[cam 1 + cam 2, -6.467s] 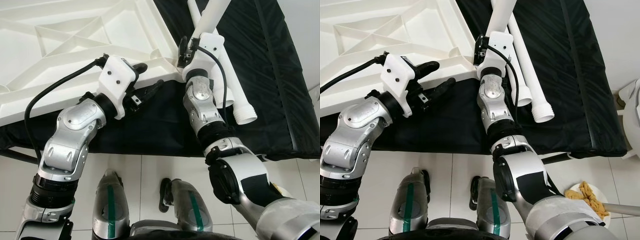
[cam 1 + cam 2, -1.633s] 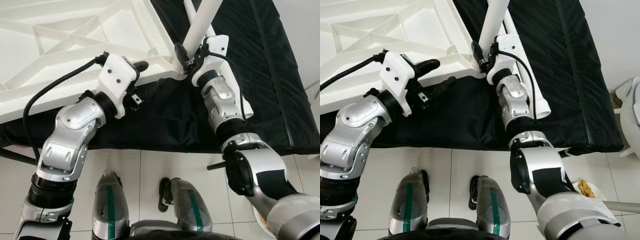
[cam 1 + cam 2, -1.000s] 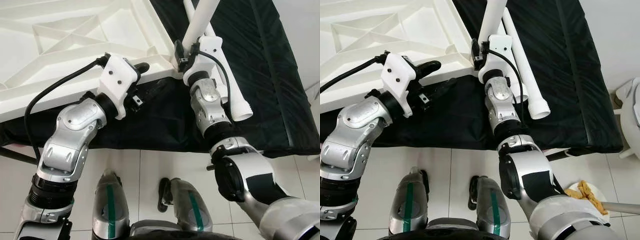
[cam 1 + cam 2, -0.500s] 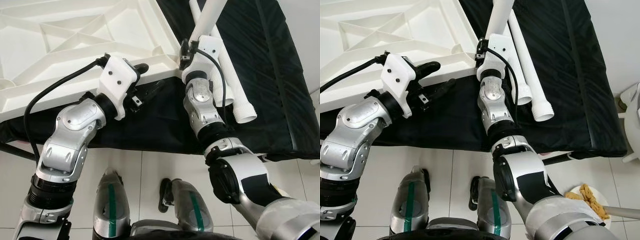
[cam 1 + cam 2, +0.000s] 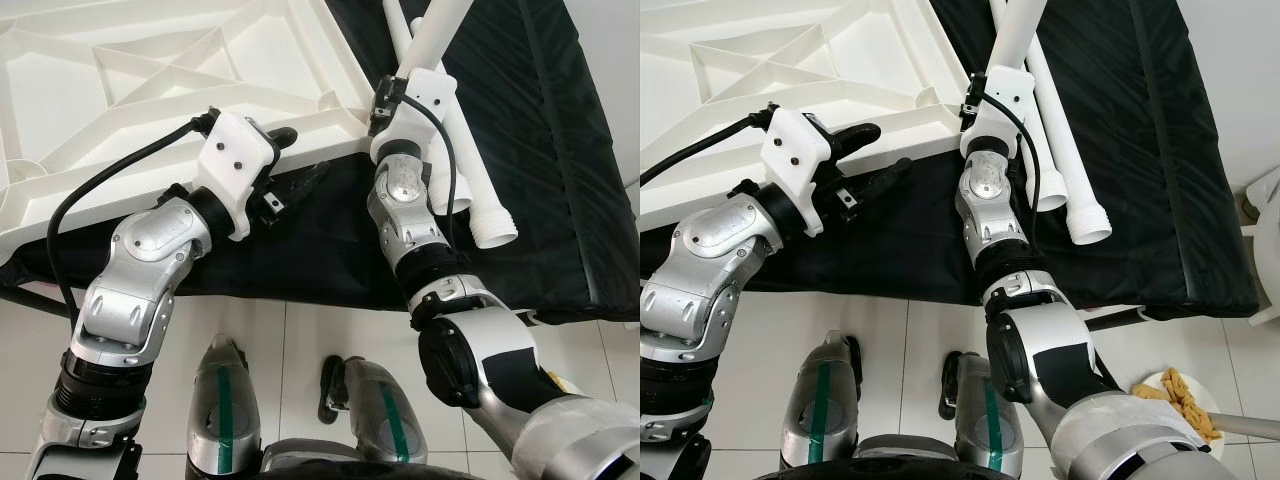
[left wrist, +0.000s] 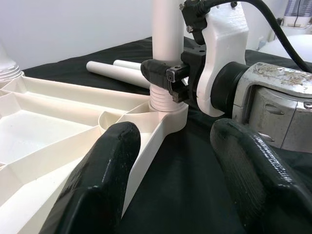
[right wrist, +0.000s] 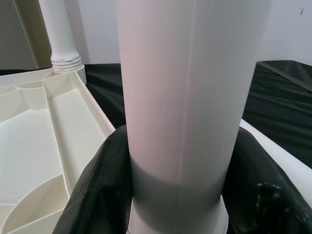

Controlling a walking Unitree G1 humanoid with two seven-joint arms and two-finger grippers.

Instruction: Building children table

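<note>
My right gripper clamps low on the stiff, light, slippery table leg standing in the tabletop corner socket at 1 o'clock, while my spread left gripper straddles its rim.

Left arm bent at elbow, forearm reaching forward, left tool fingers spread apart, empty. Right arm extended forward, wrist upright; right tool fingers clamped closed, just ahead of left tool.
</note>
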